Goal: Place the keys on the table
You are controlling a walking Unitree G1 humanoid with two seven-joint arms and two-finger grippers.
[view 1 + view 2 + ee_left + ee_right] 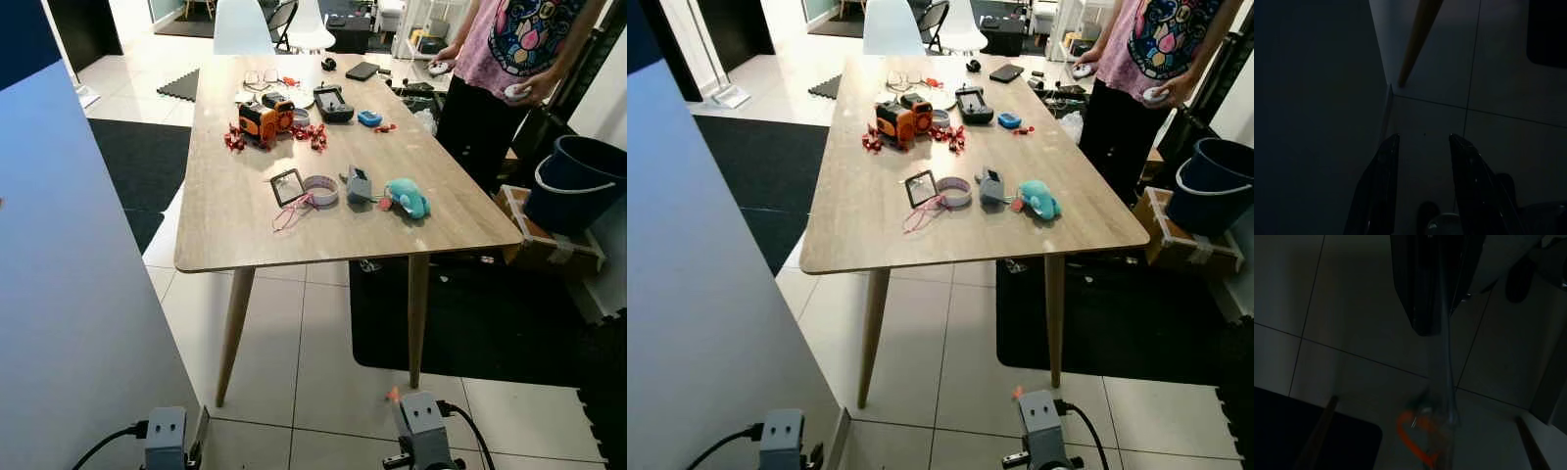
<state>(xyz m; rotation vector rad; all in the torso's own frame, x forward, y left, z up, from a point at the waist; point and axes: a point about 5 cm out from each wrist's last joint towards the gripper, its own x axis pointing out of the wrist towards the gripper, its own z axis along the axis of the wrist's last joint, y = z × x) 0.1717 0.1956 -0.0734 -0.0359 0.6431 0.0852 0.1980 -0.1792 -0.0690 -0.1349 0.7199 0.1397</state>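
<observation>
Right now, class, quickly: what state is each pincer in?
Left pincer: open, holding nothing, hanging low over the floor tiles.
Right pincer: shut on a clear strap with an orange-ringed keys bundle dangling below.

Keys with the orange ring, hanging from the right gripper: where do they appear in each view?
Left eye view: keys, an orange speck near the bottom, beside the right arm.
Right eye view: the same speck, near the bottom.
Right wrist view: blurred orange ring on a clear strap under the right gripper.
Left wrist view: floor tiles instead.
Shared landmark: the wooden table leg.
</observation>
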